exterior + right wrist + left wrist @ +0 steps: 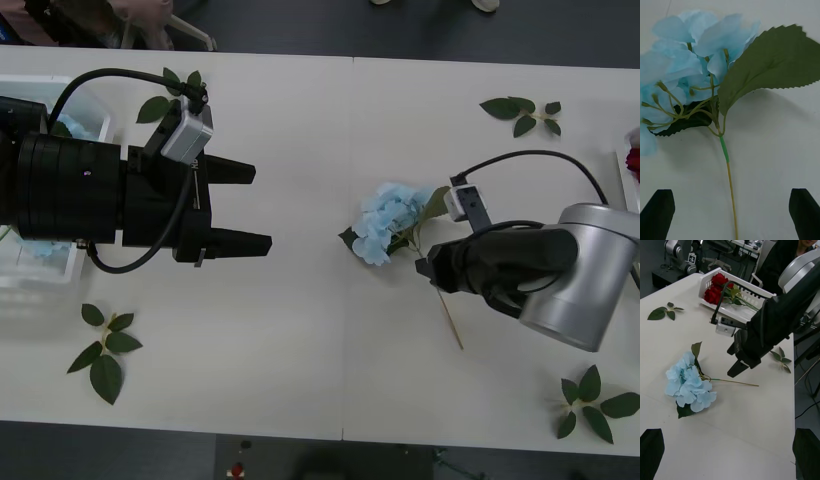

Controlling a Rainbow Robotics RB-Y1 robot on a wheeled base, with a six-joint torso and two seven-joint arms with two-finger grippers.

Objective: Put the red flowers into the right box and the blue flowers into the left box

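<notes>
The blue flowers: one pale-blue hydrangea [388, 222] lies flat on the white table [300, 330], near the table's middle, its thin stem trailing toward the robot's edge of the table. The right gripper [428, 268] hangs low over that stem, just on the robot's side of the head, black fingers spread wide with the stem running between them, nothing clamped. The left gripper [262, 208] hovers well to the left of the hydrangea, its two fingers parted and holding nothing. Further left of the hydrangea, at the table's end, the left box [70, 100] holds more blue petals. Far to the hydrangea's right, the red flowers [715, 287] lie in the right box [711, 305]
</notes>
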